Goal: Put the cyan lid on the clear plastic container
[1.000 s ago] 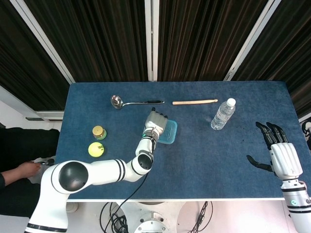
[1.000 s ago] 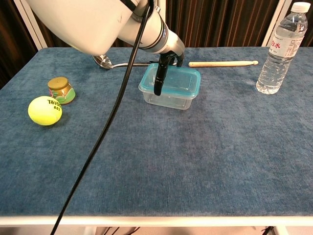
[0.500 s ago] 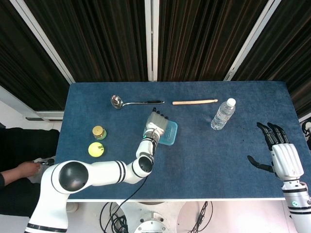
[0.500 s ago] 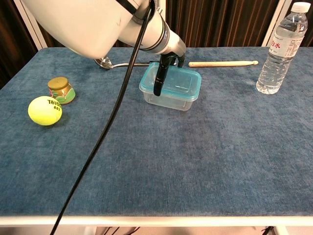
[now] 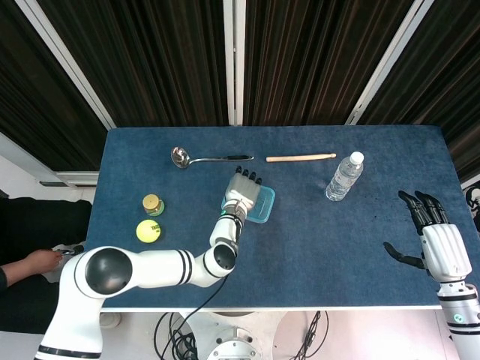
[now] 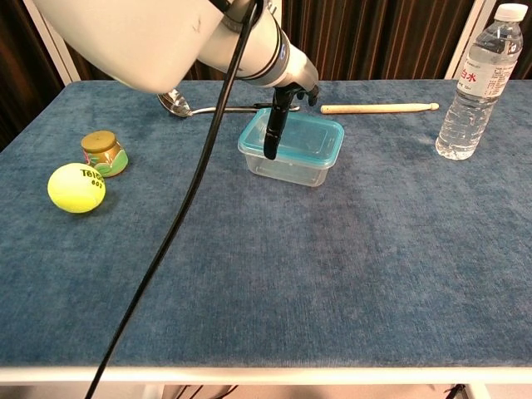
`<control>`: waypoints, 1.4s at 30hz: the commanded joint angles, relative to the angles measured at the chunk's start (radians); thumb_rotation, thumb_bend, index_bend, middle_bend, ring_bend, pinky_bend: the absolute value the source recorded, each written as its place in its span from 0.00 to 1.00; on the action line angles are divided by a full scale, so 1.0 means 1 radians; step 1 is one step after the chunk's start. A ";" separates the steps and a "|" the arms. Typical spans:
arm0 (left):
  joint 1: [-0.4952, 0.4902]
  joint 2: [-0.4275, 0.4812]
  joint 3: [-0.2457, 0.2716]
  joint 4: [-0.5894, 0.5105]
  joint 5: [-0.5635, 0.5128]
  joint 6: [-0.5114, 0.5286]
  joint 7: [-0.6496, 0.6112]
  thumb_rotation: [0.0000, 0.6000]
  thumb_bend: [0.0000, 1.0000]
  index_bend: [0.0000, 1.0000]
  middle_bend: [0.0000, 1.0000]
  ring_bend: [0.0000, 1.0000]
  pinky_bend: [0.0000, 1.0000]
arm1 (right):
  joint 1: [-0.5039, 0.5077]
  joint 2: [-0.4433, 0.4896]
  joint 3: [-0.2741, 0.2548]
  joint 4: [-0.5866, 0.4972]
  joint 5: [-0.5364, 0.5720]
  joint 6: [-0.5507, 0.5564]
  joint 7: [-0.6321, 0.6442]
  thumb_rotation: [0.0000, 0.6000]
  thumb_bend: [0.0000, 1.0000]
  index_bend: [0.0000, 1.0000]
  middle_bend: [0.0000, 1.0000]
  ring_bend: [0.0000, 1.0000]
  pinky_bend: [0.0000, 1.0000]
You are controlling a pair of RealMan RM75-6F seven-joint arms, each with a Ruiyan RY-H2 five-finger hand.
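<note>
Plainly, "Teloon" can be partly read on the yellow tennis ball (image 6: 76,188), and red characters are printed on the water bottle (image 6: 481,81) label. The cyan lid (image 6: 304,138) is seated on the clear plastic container (image 6: 287,169) mid-table; nothing can be made out inside. The left hand (image 5: 241,194) is laid over the lid, fingers (image 6: 272,133) reaching over its far edge. The right hand (image 5: 439,241) is held apart, fingers spread, holding nothing. A small gold-capped jar (image 6: 104,153), ladle (image 5: 208,157) and drumstick (image 6: 379,107) lie around on the blue table (image 6: 332,274)
</note>
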 commanded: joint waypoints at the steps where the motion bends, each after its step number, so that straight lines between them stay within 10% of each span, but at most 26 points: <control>1: 0.044 0.067 -0.017 -0.120 0.109 0.009 -0.079 1.00 0.06 0.00 0.00 0.00 0.01 | -0.004 0.002 -0.002 0.004 -0.006 0.005 0.007 1.00 0.12 0.00 0.13 0.06 0.08; 16: 0.177 0.131 0.119 -0.413 0.502 0.044 -0.319 1.00 0.03 0.15 0.06 0.00 0.01 | -0.008 -0.005 -0.010 0.007 -0.026 0.010 0.011 1.00 0.12 0.00 0.13 0.06 0.08; 42: 0.162 0.104 0.171 -0.351 0.507 0.042 -0.418 1.00 0.03 0.20 0.06 0.00 0.01 | -0.009 -0.004 -0.009 -0.020 -0.025 0.006 -0.023 1.00 0.12 0.00 0.13 0.06 0.08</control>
